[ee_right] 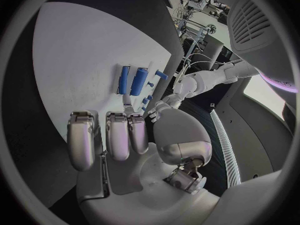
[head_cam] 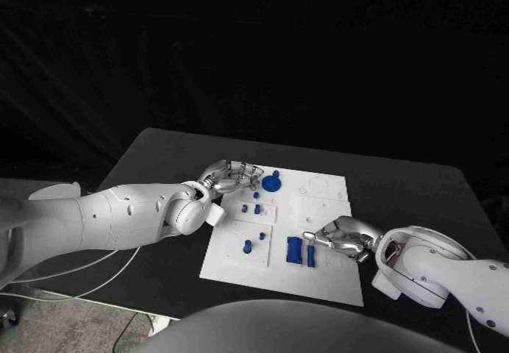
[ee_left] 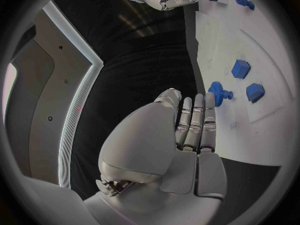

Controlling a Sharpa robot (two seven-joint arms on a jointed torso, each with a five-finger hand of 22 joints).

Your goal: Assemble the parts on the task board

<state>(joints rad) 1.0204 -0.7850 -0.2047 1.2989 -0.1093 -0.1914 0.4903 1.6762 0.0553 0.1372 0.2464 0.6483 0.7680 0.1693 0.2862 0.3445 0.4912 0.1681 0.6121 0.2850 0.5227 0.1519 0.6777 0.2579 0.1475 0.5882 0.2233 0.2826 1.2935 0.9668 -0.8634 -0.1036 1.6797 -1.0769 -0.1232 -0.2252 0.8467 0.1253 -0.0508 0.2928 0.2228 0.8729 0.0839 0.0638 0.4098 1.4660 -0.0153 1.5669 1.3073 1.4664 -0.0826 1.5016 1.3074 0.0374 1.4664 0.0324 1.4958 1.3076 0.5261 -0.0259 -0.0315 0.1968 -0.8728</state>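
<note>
**Both hands at the task board, neither holding a part**

White task board (head_cam: 318, 276) lies mid black bench (head_cam: 159, 158), long axis running away from the robot. Blue parts sit on it:
- round gear-like part (head_cam: 271, 182) with a short stub on top, at the far end of the board, below the left hand's fingertips.
- two small blocks (head_cam: 250, 209) on a raised white sub-plate, side by side.
- two small pegs (head_cam: 252, 242) on the next sub-plate nearer the robot; upright or lying, hard to tell at this size.
- two long rectangular bars (head_cam: 301, 252), parallel, long axes along the board's length, touching or nearly so; one bar wider than the other.

Left hand (head_cam: 227, 178) is at the board's far left corner, fingers extended close together, reaching toward the gear; wrist view shows fingertips (ee_left: 210, 110) lined up with the gear's edge but well above it, nothing grasped. Right hand (head_cam: 341, 237) hovers over the board's right side, just beside the bars, fingers curled shut, nothing in them; its wrist view shows the fingers (ee_right: 119, 135) pointing toward the bars.

No legible labels or writing on board or parts.
</note>
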